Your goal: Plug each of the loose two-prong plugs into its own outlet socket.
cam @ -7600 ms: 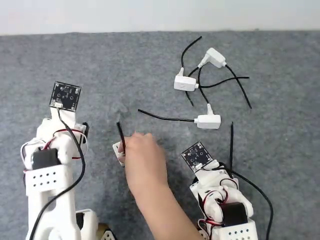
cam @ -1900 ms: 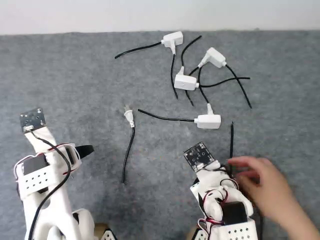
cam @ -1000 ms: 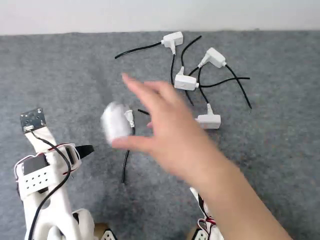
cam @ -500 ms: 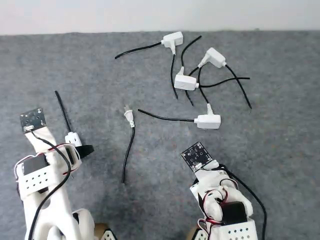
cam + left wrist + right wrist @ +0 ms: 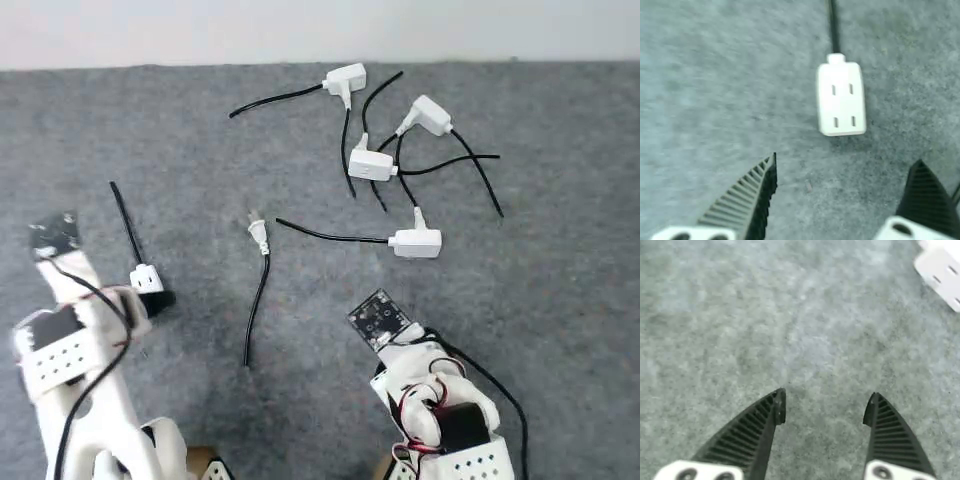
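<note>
My left claw (image 5: 846,160) hangs open over the grey carpet (image 5: 560,280), its two ridged fingers spread wide. The white socket block (image 5: 841,100) lies flat just ahead of them with its slots facing up, at the near left of the table. My right claw (image 5: 827,393) is open too, over bare carpet at the near right. The loose two-prong plug (image 5: 258,232) lies between my two arms, a little farther out. Its black cord (image 5: 254,310) trails back toward the near edge. The other sockets are scattered at the far right, and the closest one (image 5: 417,242) lies beyond my right claw. I judge the plug light and hard, with thin prongs and a limp cord that will drag, so I would pinch its moulded body behind the prongs. The socket block looks light enough to skid on the carpet, so I would clamp its long sides and leave the slots free.
</note>
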You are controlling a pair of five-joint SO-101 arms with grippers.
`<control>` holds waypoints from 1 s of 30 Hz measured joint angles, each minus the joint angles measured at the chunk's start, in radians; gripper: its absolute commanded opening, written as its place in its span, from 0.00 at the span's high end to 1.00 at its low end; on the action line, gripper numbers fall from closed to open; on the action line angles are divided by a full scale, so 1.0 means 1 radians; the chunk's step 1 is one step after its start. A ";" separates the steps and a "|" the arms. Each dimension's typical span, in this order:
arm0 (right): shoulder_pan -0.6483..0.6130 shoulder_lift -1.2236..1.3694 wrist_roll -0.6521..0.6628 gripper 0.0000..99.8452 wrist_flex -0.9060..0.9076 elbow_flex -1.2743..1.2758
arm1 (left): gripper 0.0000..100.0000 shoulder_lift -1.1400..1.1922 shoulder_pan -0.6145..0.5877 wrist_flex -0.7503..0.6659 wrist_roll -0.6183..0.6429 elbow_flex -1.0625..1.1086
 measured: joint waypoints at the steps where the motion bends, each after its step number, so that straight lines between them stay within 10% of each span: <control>1: 0.002 0.000 0.000 0.75 0.000 0.000 | 0.61 0.000 -0.015 0.040 -0.008 -0.048; 12: 0.229 -0.005 0.103 0.75 -0.072 -0.328 | 0.61 0.370 -0.025 0.394 0.032 -0.644; 30: -0.230 1.450 -0.226 0.75 0.048 -1.367 | 0.61 0.769 0.089 0.359 0.109 -0.721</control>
